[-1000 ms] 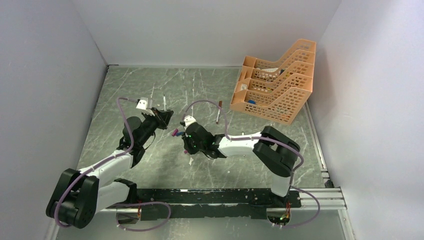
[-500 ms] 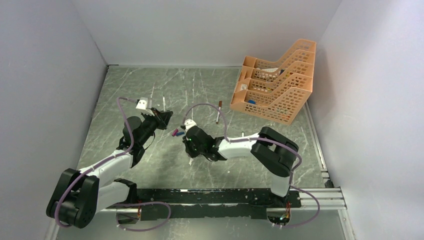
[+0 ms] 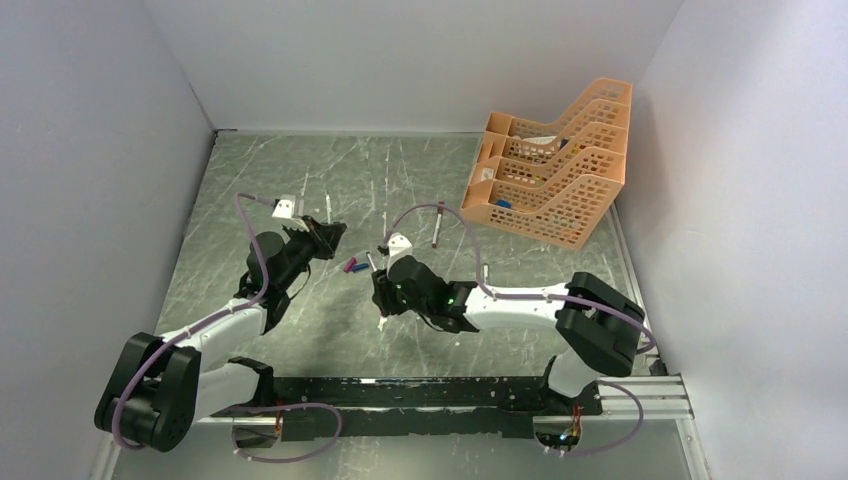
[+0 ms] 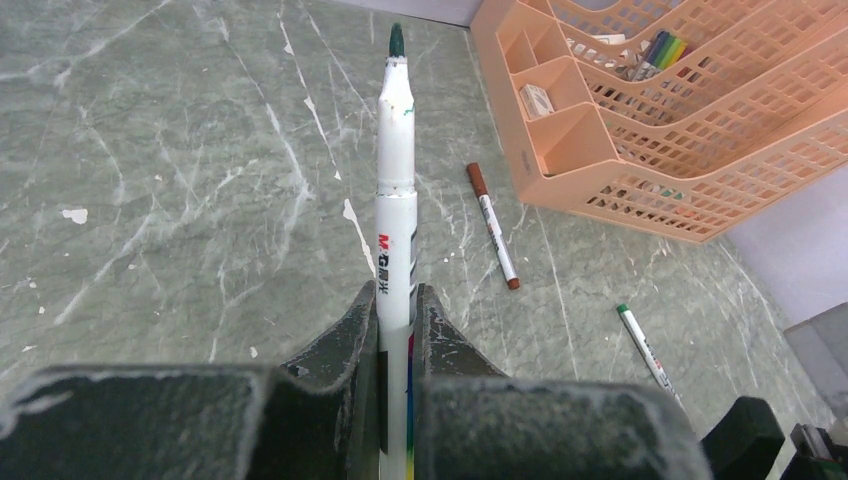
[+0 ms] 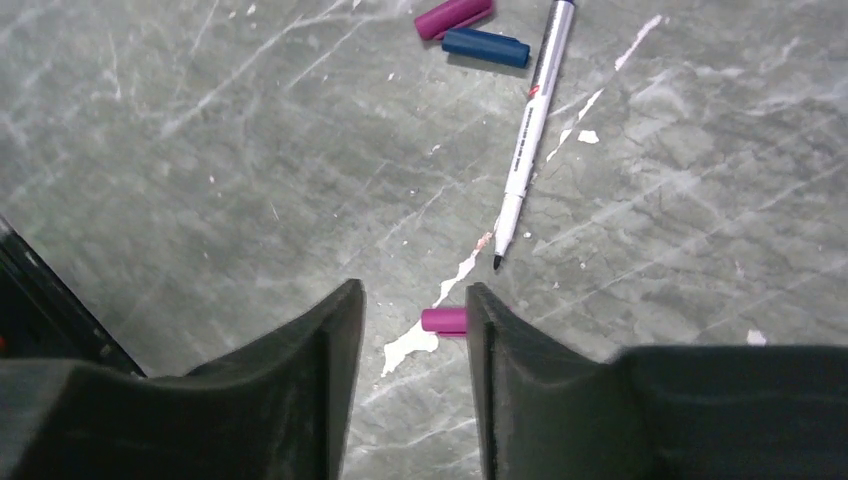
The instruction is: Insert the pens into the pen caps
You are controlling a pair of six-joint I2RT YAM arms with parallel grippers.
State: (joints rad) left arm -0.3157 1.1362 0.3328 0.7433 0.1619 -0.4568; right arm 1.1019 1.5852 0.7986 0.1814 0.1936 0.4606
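Observation:
My left gripper (image 4: pixel 397 295) is shut on a white pen (image 4: pixel 396 200) whose bare green tip points away from me; in the top view this gripper (image 3: pixel 330 236) hovers left of centre. My right gripper (image 5: pixel 412 290) is open above the table with nothing between its fingers. A magenta pen cap (image 5: pixel 443 320) lies under it, partly hidden by the right finger (image 5: pixel 500 340). An uncapped black-tipped pen (image 5: pixel 533 110) lies beyond, beside a magenta cap (image 5: pixel 453 17) and a blue cap (image 5: pixel 485 47). A brown-capped pen (image 4: pixel 492 225) and a green-tipped pen (image 4: pixel 645 350) lie on the table.
An orange mesh tray (image 3: pixel 560 165) stands at the back right, holding small items. Walls close in the marble-patterned table (image 3: pixel 300 330) on the left, back and right. A black rail (image 3: pixel 420 395) runs along the near edge.
My right gripper's jaws have opened, and the right arm's elbow has swung right and lower. The left arm and its pen have stayed put.

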